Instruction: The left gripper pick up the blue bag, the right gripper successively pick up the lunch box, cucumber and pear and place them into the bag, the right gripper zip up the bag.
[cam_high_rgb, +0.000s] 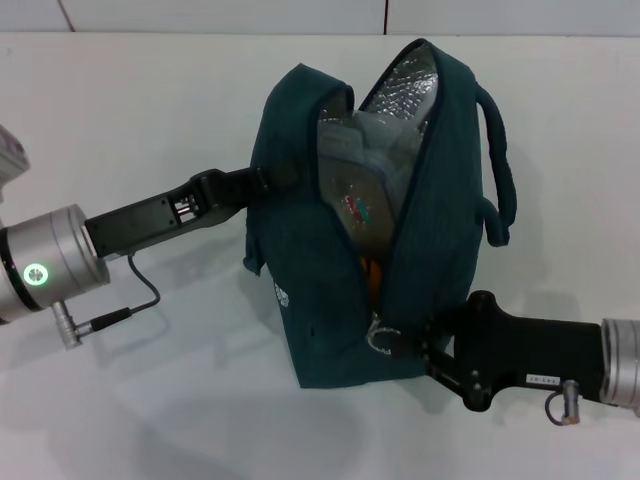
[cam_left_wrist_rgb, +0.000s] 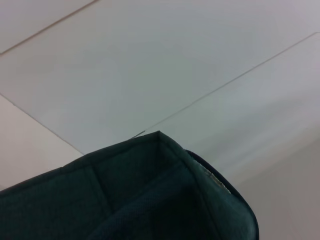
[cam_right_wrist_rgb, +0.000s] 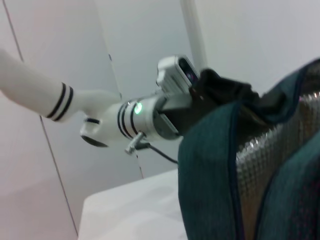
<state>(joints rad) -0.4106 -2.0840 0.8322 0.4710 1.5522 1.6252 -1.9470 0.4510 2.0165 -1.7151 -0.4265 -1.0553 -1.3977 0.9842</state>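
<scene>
my left gripper (cam_high_rgb: 262, 181) is clamped on the dark teal fabric bag (cam_high_rgb: 320, 300), upright on the white table (cam_high_rgb: 150, 120). right gripper (cam_high_rgb: 405, 342) at the ring zipper pull (cam_high_rgb: 380, 338); grip unclear. clear lunch box (cam_high_rgb: 355, 185) sits inside the bag, may jam the zip.

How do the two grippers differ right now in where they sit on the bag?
The left gripper holds the blue bag high on its side, by the opening; the right gripper sits low at the near end, at the zipper ring. Both are black and touch the bag.
</scene>
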